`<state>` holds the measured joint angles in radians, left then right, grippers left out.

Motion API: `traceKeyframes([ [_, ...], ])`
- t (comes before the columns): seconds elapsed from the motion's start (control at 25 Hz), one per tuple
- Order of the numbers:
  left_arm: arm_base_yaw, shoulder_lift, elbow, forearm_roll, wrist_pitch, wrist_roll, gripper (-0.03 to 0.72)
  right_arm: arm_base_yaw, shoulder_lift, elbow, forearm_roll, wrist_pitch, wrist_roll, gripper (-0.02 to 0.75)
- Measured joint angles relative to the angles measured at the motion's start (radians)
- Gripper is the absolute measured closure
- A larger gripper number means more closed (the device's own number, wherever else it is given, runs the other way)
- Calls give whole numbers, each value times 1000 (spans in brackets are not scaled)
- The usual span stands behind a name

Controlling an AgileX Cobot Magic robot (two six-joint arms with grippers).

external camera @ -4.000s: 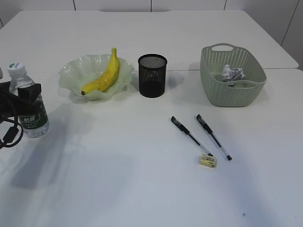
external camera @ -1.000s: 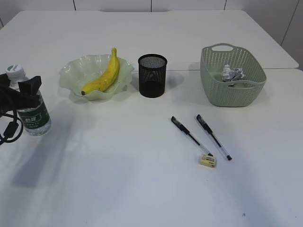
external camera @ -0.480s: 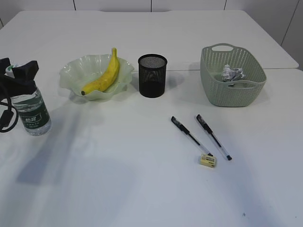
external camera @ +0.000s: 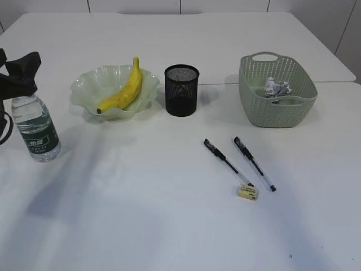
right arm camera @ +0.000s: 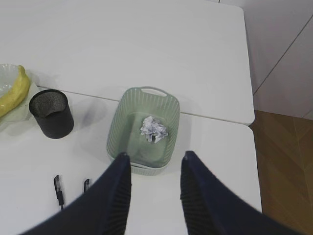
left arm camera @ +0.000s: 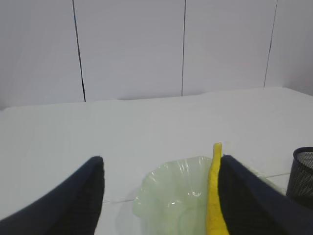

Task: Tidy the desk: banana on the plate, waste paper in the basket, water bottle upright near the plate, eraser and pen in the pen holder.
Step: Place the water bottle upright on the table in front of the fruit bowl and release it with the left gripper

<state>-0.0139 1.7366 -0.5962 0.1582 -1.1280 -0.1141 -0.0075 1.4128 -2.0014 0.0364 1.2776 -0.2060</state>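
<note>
The water bottle [external camera: 37, 131] stands upright on the table's left, left of the plate. My left gripper [external camera: 18, 62] hovers open just above it and hides the cap. From the left wrist, the open left gripper [left arm camera: 161, 159] frames the pale green plate [left arm camera: 168, 196] and the banana [left arm camera: 213, 193] lying in it, nothing between the fingers. The banana [external camera: 125, 90] rests on the plate [external camera: 84, 84]. Waste paper [external camera: 277, 87] lies in the basket [external camera: 254, 104]. Two pens [external camera: 228, 162] [external camera: 255, 164] and the eraser [external camera: 247, 192] lie on the table right of centre. My right gripper [right arm camera: 156, 154] hangs open high over the basket [right arm camera: 116, 132].
The black mesh pen holder [external camera: 181, 90] stands between plate and basket, also seen from the right wrist as the pen holder [right arm camera: 51, 113]. The table's right edge [right arm camera: 249, 122] drops to a wooden floor. A seam between two tabletops [external camera: 220, 84] runs behind the objects.
My left gripper has risen from around the bottle's body to above its cap. The bottle stays standing where it was. Nothing else has moved.
</note>
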Motion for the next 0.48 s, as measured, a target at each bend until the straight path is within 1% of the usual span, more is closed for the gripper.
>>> traceKeyframes([
  [0.36, 0, -172, 0, 0, 152, -2, 167, 0, 0, 0, 0, 0, 0, 477],
  [0.48, 0, -254, 0, 0, 238, -2, 167, 0, 0, 0, 0, 0, 0, 477],
])
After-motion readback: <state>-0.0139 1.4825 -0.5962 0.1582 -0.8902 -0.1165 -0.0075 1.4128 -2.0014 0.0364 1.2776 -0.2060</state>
